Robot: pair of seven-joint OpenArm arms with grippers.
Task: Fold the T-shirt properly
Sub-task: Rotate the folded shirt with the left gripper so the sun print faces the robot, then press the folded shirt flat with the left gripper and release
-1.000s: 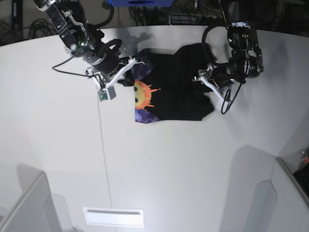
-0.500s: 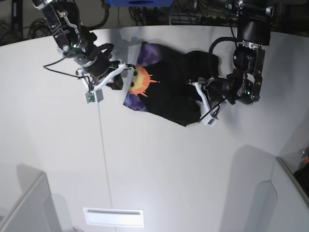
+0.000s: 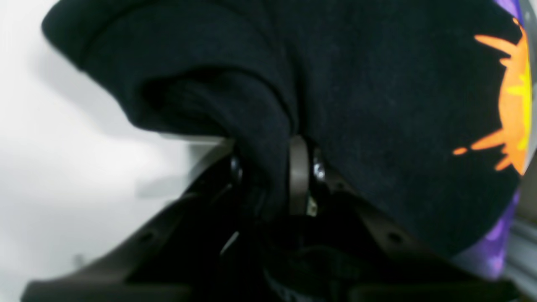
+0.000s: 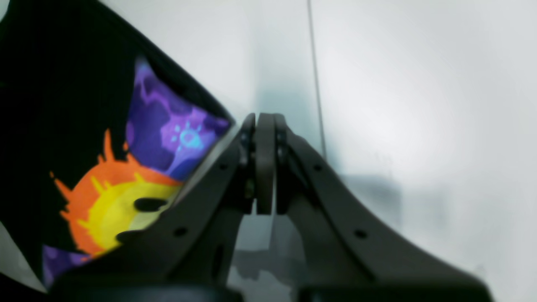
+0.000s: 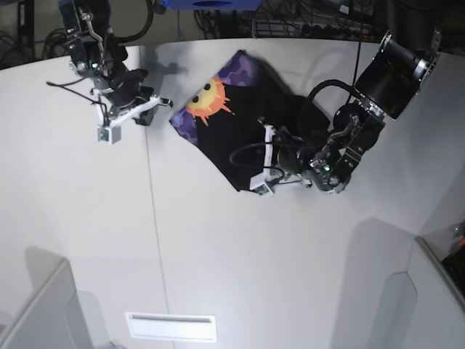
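Right now the large black short-sleeved cloth T-shirt (image 5: 236,123) lies on the white table (image 5: 218,247), pulled into a slanted, bunched shape with its orange-yellow sun print (image 5: 205,97) facing up at the far corner. The left gripper (image 5: 270,161) sits at the shirt's near edge, and the left wrist view shows why: its dark fingers (image 3: 298,176) are clamped on a thick gathered ridge of black fabric, so the cloth hangs and drags from that one pinch. That grip looks meant to carry the near edge across for a fold, I'd say, though the bunching suggests the shirt is far from flat.

Over on the other side of the shirt, the right gripper (image 5: 149,109) is just beside the printed corner but apart from it. Its jaws are pressed together on nothing, bare table beyond them in the right wrist view, with the sun face and purple patches (image 4: 176,130) off to one side.

No brand, label or readable writing shows anywhere on the shirt; only the sun picture.
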